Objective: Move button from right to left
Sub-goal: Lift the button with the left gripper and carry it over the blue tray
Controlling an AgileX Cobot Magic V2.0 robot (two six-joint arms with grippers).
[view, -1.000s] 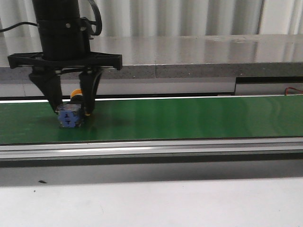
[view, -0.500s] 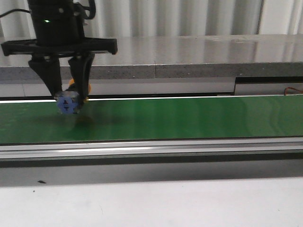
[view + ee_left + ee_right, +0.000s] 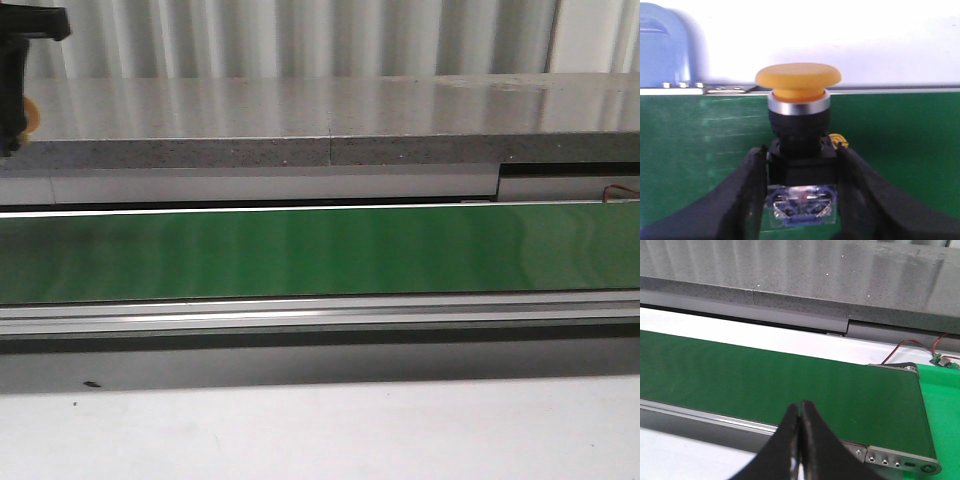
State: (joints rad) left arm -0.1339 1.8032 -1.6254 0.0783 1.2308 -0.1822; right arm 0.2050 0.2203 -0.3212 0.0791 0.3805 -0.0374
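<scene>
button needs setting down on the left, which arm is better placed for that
Left. The left gripper is shut on the button, holding it above the green belt. The right gripper is shut and holds nothing, in front of the belt.

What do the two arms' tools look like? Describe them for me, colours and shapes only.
Both are black. The left tool has two broad, matte fingers that curve and widen toward the wrist. The right tool has two smooth fingers tapering to narrow rounded tips. In the front view only a black edge of the left arm shows. No cables or markings are visible.
</scene>
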